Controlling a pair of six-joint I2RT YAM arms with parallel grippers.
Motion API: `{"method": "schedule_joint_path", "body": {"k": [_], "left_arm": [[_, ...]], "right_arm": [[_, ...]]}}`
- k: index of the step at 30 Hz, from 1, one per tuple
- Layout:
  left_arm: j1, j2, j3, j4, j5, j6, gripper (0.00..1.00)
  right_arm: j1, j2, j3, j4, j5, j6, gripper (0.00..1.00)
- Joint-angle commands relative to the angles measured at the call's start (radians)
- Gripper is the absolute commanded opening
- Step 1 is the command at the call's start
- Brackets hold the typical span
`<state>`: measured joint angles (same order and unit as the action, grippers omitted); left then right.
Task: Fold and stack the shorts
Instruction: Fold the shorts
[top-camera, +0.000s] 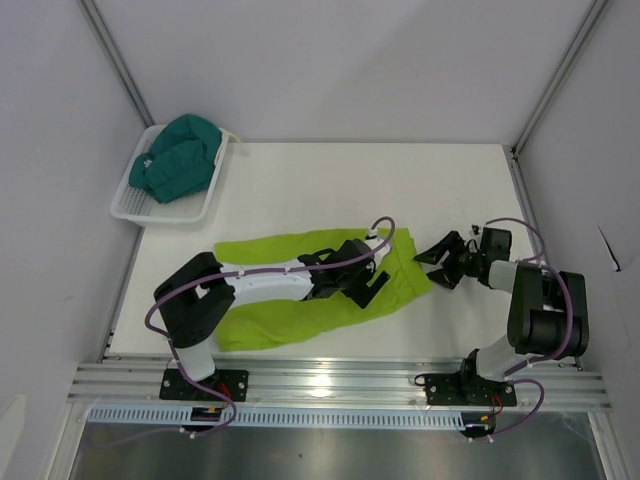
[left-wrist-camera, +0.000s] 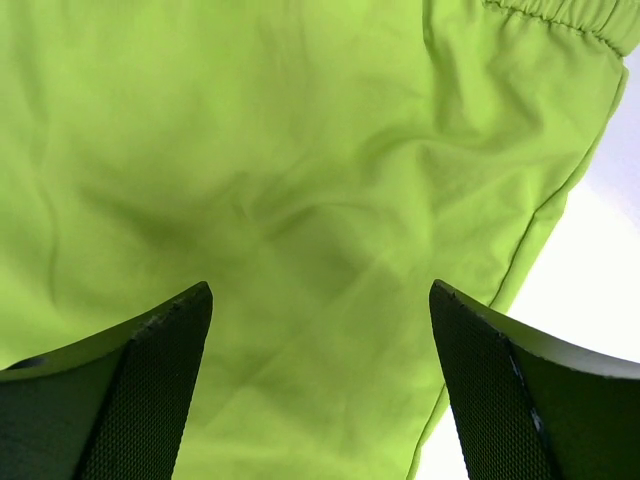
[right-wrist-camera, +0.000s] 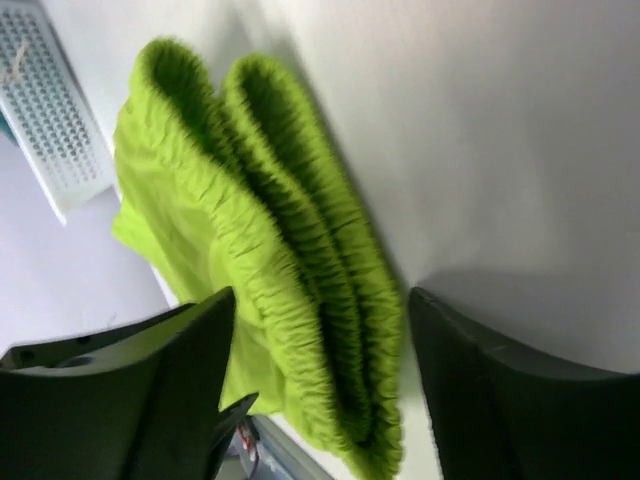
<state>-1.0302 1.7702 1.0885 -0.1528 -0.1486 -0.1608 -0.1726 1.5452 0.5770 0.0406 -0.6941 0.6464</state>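
Lime green shorts: soft matte knit, laid flat in a long slanted strip from left of centre to right of centre of the tabletop, nearer the near edge than the far edge
Fabric surface: smooth, with shallow creases and soft shadowed dips in the left wrist view; a stitched side seam borders the bare white table
Waistband: gathered elastic, finely ribbed, doubled into two thick ridges with a dark hollow between them, at the right end of the strip
Left gripper: released, fingers spread wide, black with woven-textured pads, set over the right part of the green cloth; nothing is held between them, and I cannot tell whether the tips touch the cloth
Right gripper: released, jaws parted, smooth dark fingers, just beside the right end of the strip; in its wrist view the end of the waistband lies between the fingers, not pinched
Dark teal shorts: bunched into a rounded, rumpled heap inside the basket, with the cream drawstring poking out at its right side
Basket: white plastic, rectangular, perforated mesh floor and walls, at the far left corner of the tabletop
Spacing: teal heap and green strip lie well apart
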Motion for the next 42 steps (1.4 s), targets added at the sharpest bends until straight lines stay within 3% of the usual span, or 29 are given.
{"method": "schedule_joint_path", "body": {"k": [1, 2, 5, 14, 21, 26, 32, 42], "left_arm": [[-0.005, -0.008, 0.048, -0.034, -0.025, 0.03, 0.92], [-0.004, 0.0, 0.054, -0.04, -0.029, 0.032, 0.91], [-0.005, -0.006, 0.057, -0.033, -0.017, 0.033, 0.92], [-0.065, -0.068, 0.034, -0.01, 0.0, 0.113, 0.93], [-0.114, -0.063, 0.048, 0.016, 0.0, 0.148, 0.93], [-0.183, -0.029, 0.039, 0.059, -0.058, 0.196, 0.93], [-0.225, 0.032, 0.06, 0.079, -0.115, 0.219, 0.91], [-0.232, 0.169, 0.146, 0.084, -0.166, 0.236, 0.82]], "right_arm": [[0.044, -0.002, 0.033, -0.034, -0.016, -0.034, 0.75], [0.053, 0.001, 0.04, -0.074, -0.018, -0.042, 0.84], [0.047, 0.006, 0.026, -0.105, -0.035, -0.06, 0.92], [0.05, 0.056, -0.012, -0.104, -0.116, -0.087, 0.93], [0.059, 0.098, -0.017, -0.065, -0.156, -0.082, 0.81], [0.061, 0.108, -0.016, -0.002, -0.159, -0.048, 0.51], [0.073, 0.102, -0.016, 0.001, -0.154, -0.034, 0.45], [0.074, 0.073, -0.022, -0.004, -0.162, -0.008, 0.45]]}}
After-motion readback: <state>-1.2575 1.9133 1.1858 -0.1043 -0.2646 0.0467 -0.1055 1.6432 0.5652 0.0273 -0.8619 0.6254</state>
